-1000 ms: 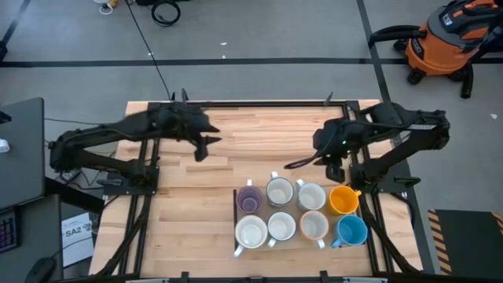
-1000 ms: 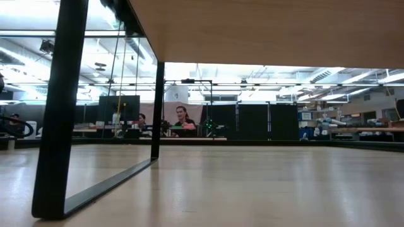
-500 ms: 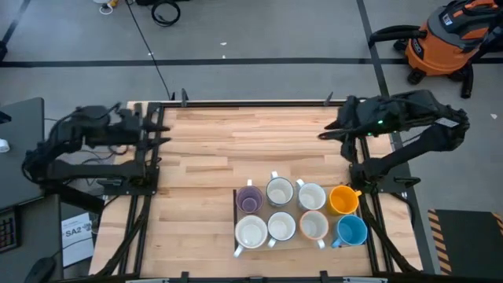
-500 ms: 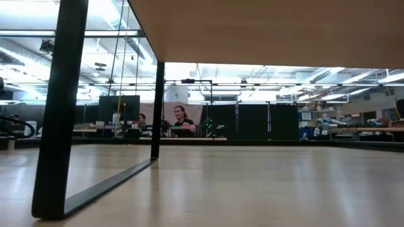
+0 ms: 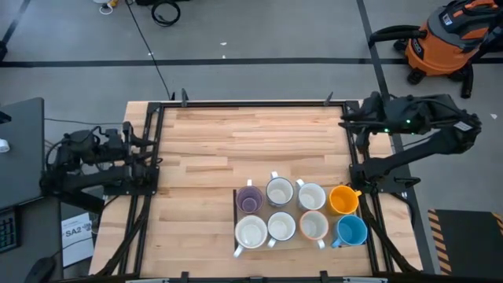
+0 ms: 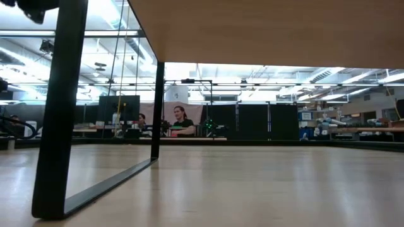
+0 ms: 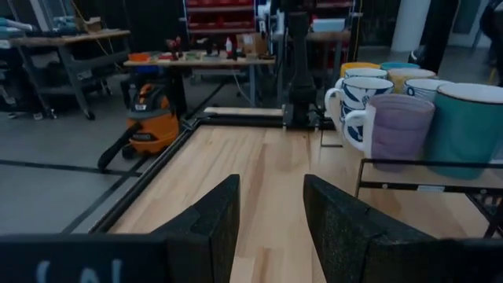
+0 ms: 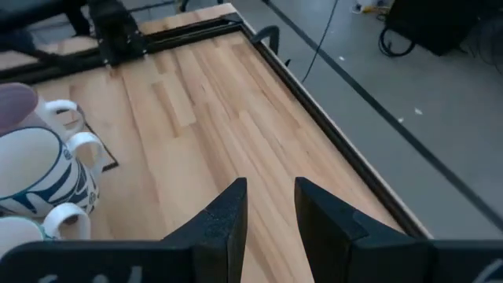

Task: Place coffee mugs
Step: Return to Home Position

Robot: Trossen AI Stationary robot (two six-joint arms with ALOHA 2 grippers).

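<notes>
I see the coffee mugs (image 5: 281,226) packed together on a low black-framed shelf (image 7: 416,165). They are well apart from both grippers, nearer the front edge than the right one and across the table from the left one. The shelf stands on a pale wood-plank table (image 5: 236,141) over grey floor (image 5: 275,79). An orange shop vacuum (image 5: 444,39) sits beyond, and a person (image 6: 182,123) is at a desk far back. The left gripper (image 7: 271,189) hangs at its table edge, fingers a narrow gap apart and empty; the right gripper (image 8: 271,189) is likewise. I count eight mugs in two rows of four: one purple mug (image 5: 250,199), one orange mug (image 5: 343,200), one blue mug (image 5: 351,230), one teal mug, and four white or cream.
</notes>
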